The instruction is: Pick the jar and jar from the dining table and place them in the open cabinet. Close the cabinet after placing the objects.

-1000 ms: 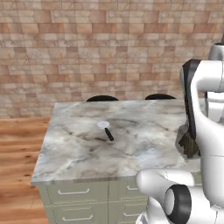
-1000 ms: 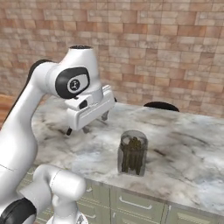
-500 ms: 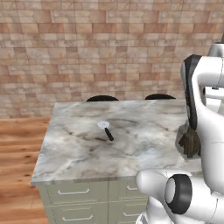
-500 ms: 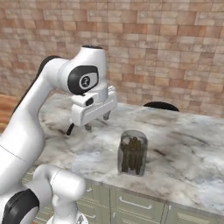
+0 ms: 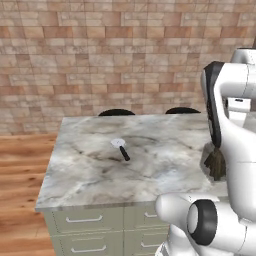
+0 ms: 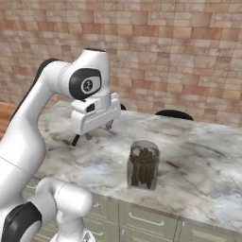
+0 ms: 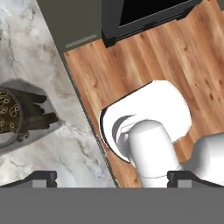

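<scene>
A clear glass jar [image 6: 142,164] with dark brown sticks stands upright on the marble dining table [image 6: 198,156] near its front edge. In the left base view the jar [image 5: 215,162] is partly hidden behind my arm. My gripper [image 6: 98,131] hangs open over the table, left of the jar and apart from it, with nothing between its fingers. In the hand view the jar [image 7: 22,116] shows from above at the left edge, well off to the side of my open gripper [image 7: 112,177], which hangs over the table's edge [image 7: 87,131]. The cabinet is in view under the table.
A small white-headed, black-handled utensil [image 5: 122,149] lies on the dining table [image 5: 165,160], left of the gripper. Two black chair backs [image 5: 116,112] stand behind the table against a brick wall. Wooden floor [image 7: 175,57] and a black appliance [image 7: 144,17] lie below the table's edge.
My arm's upper joints have risen and shifted a little, and the hand has turned above the table. The jaws stay open. The jar and utensil have not moved.
</scene>
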You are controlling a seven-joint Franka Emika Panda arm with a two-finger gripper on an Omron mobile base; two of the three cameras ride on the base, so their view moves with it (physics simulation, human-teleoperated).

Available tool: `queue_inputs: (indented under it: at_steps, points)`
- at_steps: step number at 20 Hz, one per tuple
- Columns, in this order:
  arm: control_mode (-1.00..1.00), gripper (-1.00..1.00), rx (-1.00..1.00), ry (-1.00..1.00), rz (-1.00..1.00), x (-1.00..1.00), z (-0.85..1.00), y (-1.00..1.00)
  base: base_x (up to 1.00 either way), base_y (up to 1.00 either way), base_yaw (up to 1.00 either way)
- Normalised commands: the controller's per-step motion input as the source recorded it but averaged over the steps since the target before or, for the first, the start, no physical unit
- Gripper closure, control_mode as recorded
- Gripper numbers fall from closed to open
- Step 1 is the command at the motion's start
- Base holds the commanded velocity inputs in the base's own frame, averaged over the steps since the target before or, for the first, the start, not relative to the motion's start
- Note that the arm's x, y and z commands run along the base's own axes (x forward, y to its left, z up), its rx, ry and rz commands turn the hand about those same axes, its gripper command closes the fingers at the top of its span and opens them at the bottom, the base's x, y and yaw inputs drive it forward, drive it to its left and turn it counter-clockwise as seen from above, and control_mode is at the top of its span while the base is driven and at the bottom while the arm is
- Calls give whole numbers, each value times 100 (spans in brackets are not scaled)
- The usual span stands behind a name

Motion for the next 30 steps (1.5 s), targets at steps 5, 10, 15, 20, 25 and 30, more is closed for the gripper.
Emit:
queue_inputs:
  at_steps: [5,10,15,20,25,30]
  points:
    - [-100,-100,0,1,0,0,0,20,0,0,0]
    - [-100,-100,0,1,0,0,-2,16,0,0,0]
    - [-100,-100,0,0,0,0,-2,12,0,0,0]
    - [-100,-100,1,0,0,0,-1,6,0,0,0]
    - [-100,-100,1,0,0,0,0,17,0,0,0]
    - [-100,-100,3,0,0,1,-4,7,0,0,0]
